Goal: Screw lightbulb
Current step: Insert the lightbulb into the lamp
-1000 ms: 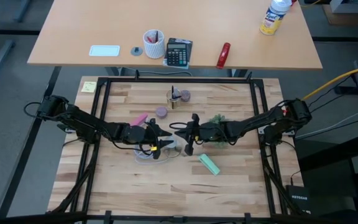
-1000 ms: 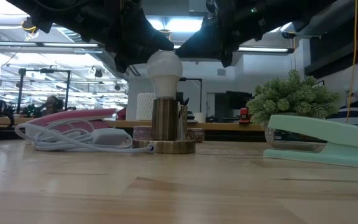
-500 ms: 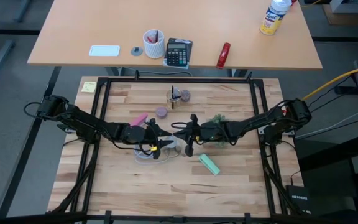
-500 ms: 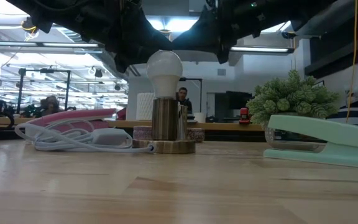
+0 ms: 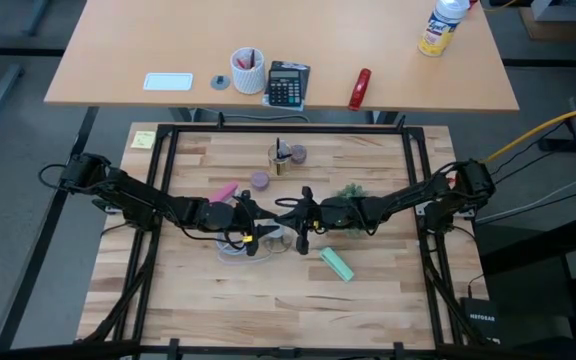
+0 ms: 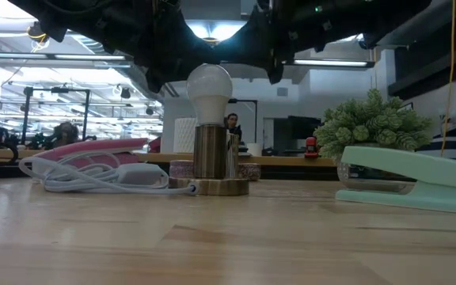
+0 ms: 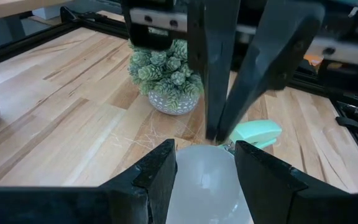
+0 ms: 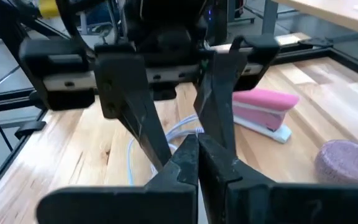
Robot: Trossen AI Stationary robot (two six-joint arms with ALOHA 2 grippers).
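Your left gripper point(image 7: 204, 171) held the lightbulb point(image 6: 210, 85) upright in its brass socket point(image 6: 210, 154) at mid-table; your right gripper point(image 8: 197, 158), fingers pressed together, hung just right of it.

Wooden table point(image 5: 208, 300); on it mint-green stapler point(image 5: 336, 264), pink stapler point(image 5: 224, 190), potted plant point(image 5: 351, 192).

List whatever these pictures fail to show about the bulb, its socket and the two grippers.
- Bulb's screw base: in the low view the brass socket hides it, so how far the lightbulb is screwed in cannot be told.
- Grip contact: in the left wrist view the left gripper flanks the bulb; actual touch is unclear.
- Right gripper: shut, but the low view cuts it off at the picture's top edge.
- High view: both arms cover the bulb and socket.
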